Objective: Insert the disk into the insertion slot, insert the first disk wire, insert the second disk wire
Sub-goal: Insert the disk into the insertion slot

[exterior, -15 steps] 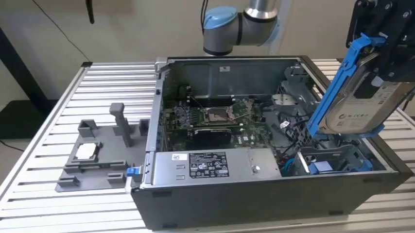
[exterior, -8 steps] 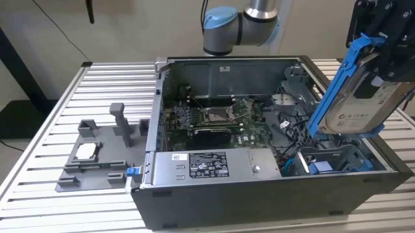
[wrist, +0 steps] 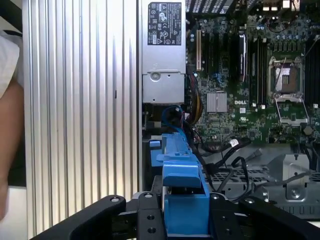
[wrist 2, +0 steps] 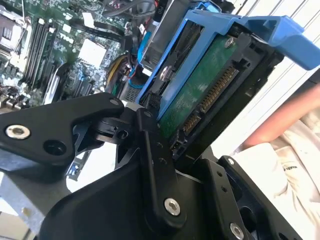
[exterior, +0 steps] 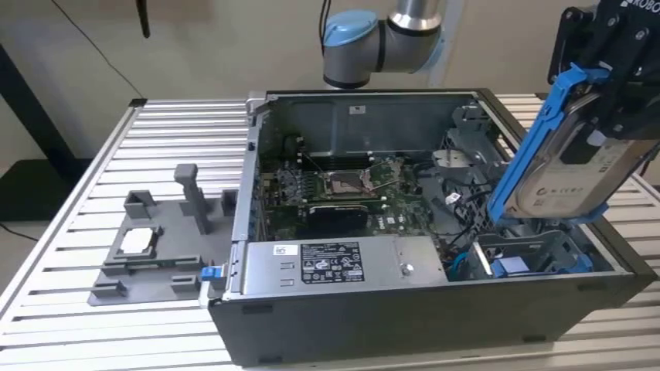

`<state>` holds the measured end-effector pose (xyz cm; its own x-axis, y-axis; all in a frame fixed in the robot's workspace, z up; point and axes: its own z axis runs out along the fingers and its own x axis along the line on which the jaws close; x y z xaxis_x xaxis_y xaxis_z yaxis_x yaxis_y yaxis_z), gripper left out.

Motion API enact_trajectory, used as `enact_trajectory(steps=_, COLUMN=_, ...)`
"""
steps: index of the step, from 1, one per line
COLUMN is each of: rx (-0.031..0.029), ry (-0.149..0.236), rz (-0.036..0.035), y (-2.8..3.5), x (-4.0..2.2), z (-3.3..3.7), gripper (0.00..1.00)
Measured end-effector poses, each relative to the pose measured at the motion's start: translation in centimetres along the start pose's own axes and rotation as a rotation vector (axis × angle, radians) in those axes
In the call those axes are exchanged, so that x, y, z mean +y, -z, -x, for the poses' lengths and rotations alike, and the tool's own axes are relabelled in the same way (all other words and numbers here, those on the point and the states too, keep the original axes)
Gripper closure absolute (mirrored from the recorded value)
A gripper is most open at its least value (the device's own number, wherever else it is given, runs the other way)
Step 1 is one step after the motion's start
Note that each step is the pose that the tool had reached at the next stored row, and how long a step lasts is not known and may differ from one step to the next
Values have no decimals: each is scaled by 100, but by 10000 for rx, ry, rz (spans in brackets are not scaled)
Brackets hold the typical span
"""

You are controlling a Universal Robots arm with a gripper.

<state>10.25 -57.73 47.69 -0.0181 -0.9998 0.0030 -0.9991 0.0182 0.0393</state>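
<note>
The disk [exterior: 562,166] is a silver drive in a blue carrier, held tilted above the right end of the open computer case. My gripper [exterior: 607,108] is shut on its upper end. In the second wrist view the disk's green board and connector [wrist 2: 207,85] face the camera between the black fingers [wrist 2: 150,145]. The blue carrier [wrist: 182,200] runs out from the gripper [wrist: 182,220] in the first wrist view. The insertion slot [exterior: 546,241], a grey metal cage with a blue part inside, sits just below the disk's lower end. Blue and black wires [exterior: 464,259] lie loose beside the cage.
A silver labelled power-supply box [exterior: 330,267] fills the case's near corner, beside the slot. The motherboard [exterior: 341,185] lies behind it. A grey fixture [exterior: 154,247] stands on the slatted table [exterior: 93,201] at the exterior view's left. A person's arm [wrist 2: 280,120] is close to the case.
</note>
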Motion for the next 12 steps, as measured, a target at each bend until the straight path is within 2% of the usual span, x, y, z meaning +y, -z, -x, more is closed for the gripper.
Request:
enact_trajectory(steps=8, rx=-8, ry=0, rz=1, y=-141, x=-68, z=-3, gripper=67)
enact_trajectory(steps=11, rx=-76, ry=3, rz=1, y=-175, x=-77, z=-4, gripper=67)
enact_trajectory(steps=12, rx=-76, ry=4, rz=1, y=-182, x=-81, z=-3, gripper=67)
